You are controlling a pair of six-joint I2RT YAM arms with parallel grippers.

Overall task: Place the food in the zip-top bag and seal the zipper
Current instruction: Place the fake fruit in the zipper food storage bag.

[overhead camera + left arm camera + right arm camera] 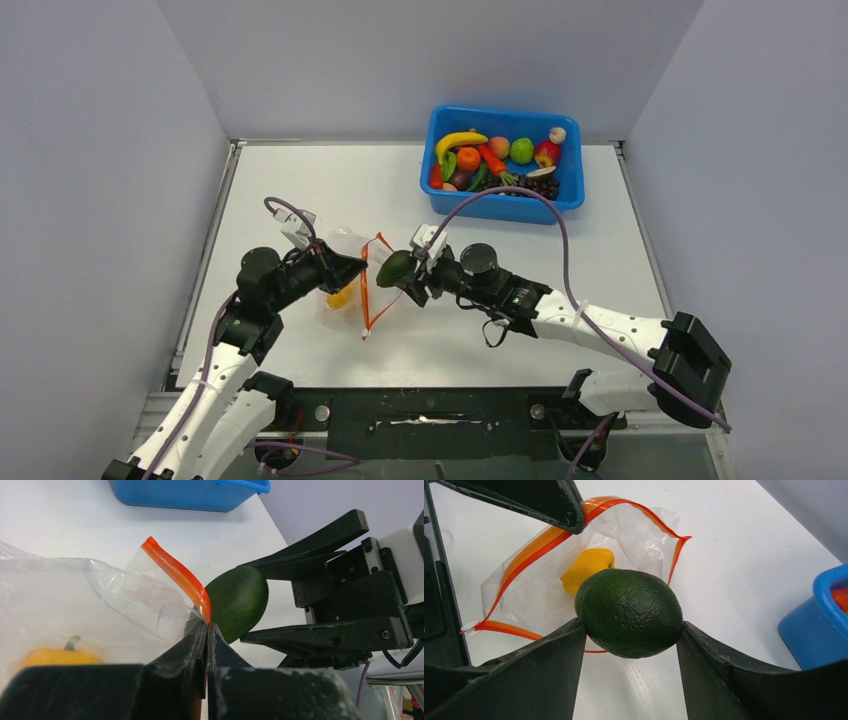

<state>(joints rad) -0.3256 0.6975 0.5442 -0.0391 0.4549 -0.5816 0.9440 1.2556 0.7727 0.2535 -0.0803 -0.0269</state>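
**Blue rectangular plastic bin**: set on the table well apart from the right gripper, farther out and to its right. In the right wrist view it is cut off at the right edge.

**White matte table top**: spread beneath both grippers.

**Pale grey panel walls**: raised to the left, to the right and beyond the grippers.

**Black metal rail**: fixed along the near edge, behind the grippers.

White-and-black arms trailing purple cables
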